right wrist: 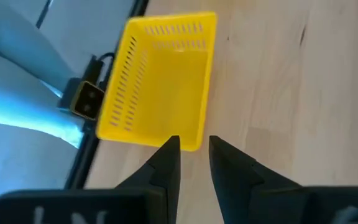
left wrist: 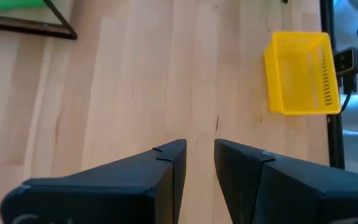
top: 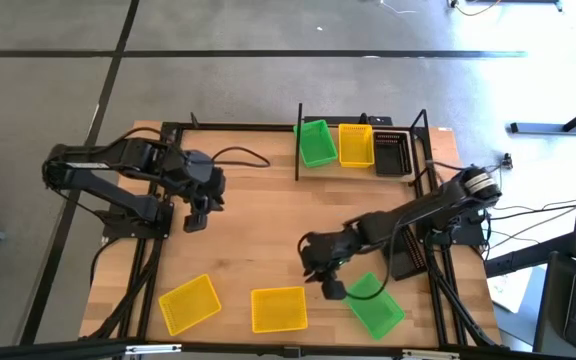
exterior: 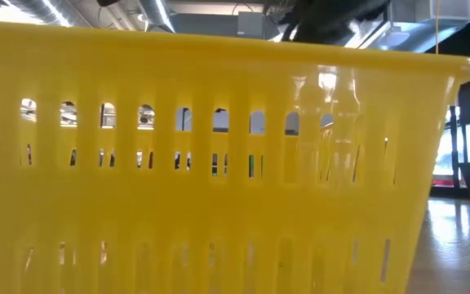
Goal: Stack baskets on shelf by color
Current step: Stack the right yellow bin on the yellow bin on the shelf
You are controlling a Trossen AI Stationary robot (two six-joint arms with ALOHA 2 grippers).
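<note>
The shelf (top: 363, 165) stands at the table's far edge, holding a green basket (top: 316, 142), a yellow basket (top: 356, 144) and a black basket (top: 392, 153) side by side. Near the table's near edge lie two yellow baskets (top: 190, 302) (top: 279, 309) and a green basket (top: 374, 303), flat on their bottoms. My right gripper (top: 330, 287) hovers between the middle yellow basket (right wrist: 160, 87) and the green one, fingers narrowly open and holding nothing. My left gripper (top: 196, 215) hangs over bare wood at the left, narrowly open (left wrist: 199, 152), with the left yellow basket (left wrist: 302, 73) ahead of it.
The middle yellow basket (exterior: 219, 163) fills the low view and hides the table behind it. A dark shape (top: 408, 258) lies by the right arm's base; what it is I cannot tell. Bare wood (top: 258, 220) spreads between the shelf and the near baskets.
</note>
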